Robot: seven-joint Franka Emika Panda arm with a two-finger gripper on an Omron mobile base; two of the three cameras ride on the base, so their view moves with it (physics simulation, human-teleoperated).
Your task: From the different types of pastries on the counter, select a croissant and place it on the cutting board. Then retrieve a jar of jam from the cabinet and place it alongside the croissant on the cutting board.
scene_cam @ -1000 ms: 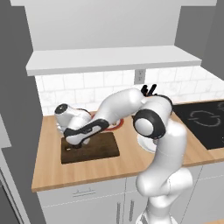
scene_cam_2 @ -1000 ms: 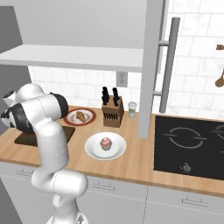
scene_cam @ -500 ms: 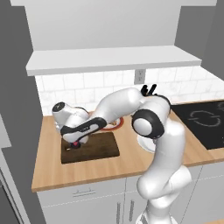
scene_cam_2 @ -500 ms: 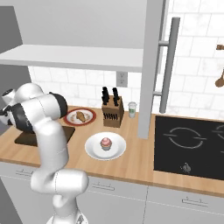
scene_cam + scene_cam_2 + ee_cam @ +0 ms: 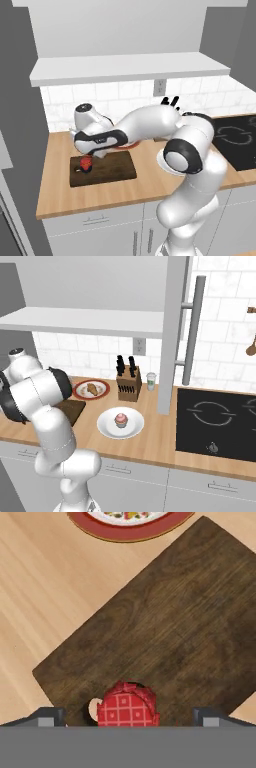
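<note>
A small red jar of jam with a checked lid (image 5: 127,707) stands on the dark brown rectangular wooden cutting board (image 5: 112,169), right by the small hole near the board's left short edge, on the light tan wood-grain table (image 5: 155,431). The robot's tool (image 5: 89,159) hangs just above the jar, fingers spread wide on either side and not touching it. Behind the board sits one red-rimmed plate (image 5: 79,389) carrying one golden-tan croissant (image 5: 92,388). Right of the board, one white plate (image 5: 106,426) bears one pink-frosted cupcake (image 5: 120,419). Further back stand one wooden knife block (image 5: 128,386) and one small white cup (image 5: 151,381).
</note>
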